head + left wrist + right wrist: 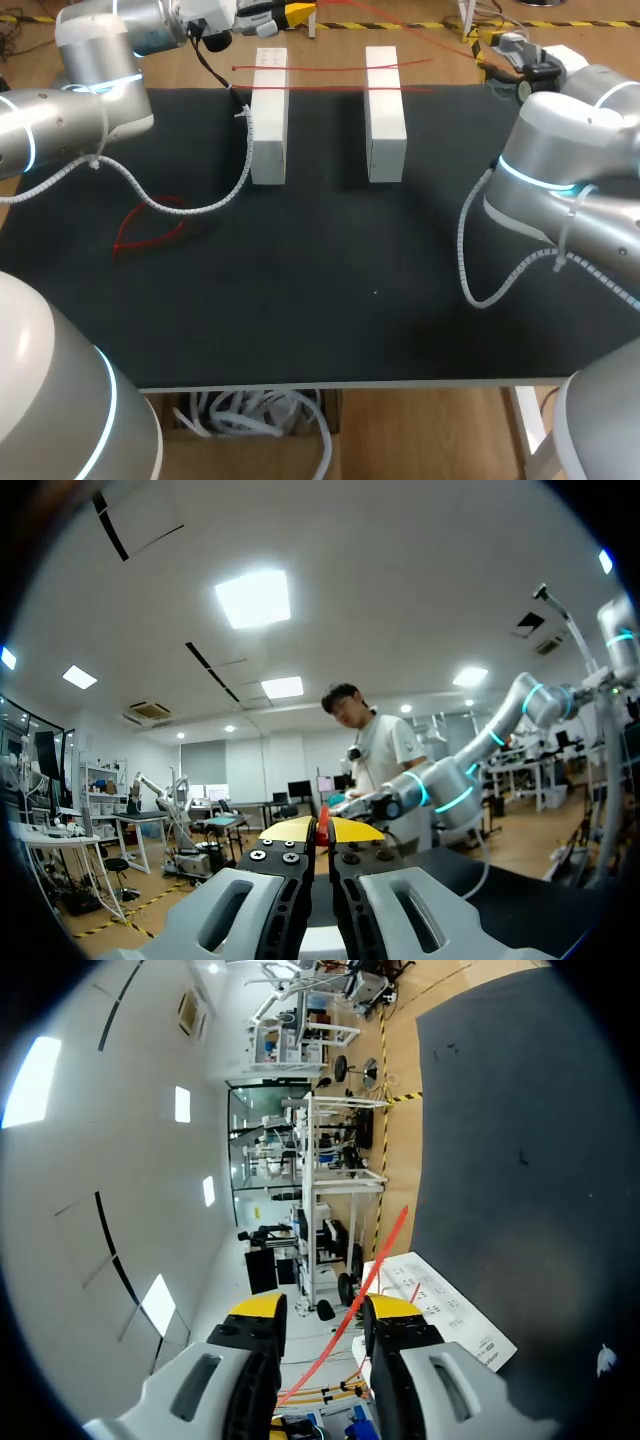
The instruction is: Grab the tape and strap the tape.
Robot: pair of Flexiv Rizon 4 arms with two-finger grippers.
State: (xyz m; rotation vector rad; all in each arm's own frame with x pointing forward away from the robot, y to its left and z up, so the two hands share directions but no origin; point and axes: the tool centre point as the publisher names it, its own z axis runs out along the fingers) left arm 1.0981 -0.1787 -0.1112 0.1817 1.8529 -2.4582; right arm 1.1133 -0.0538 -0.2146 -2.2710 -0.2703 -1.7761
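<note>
Near-left on black worktop (340, 310): loose red tape loop (150, 228), lying flat, nothing gripping it. L arm (70, 110) comes in along the left side. Its white cable sleeve (215, 203) droops over worktop just right of the loop. R arm (570, 170) is on the right, w/ own sleeve (468, 250) hanging over right side.

Mid-far: 2 white blocks, left block (268, 115) & right block (385, 112), parallel, gap between, not touching. 2 red tape strands (330, 66) run across the tops of both blocks at their far ends.

Far-left, past worktop edge: L jaws closed, yellow tips pinching red tape (322, 831) from both sides.

Far-right corner: R jaws apart. Tape strand (352, 1305) passes thru the gap, and neither tip is seen clamping it.
</note>
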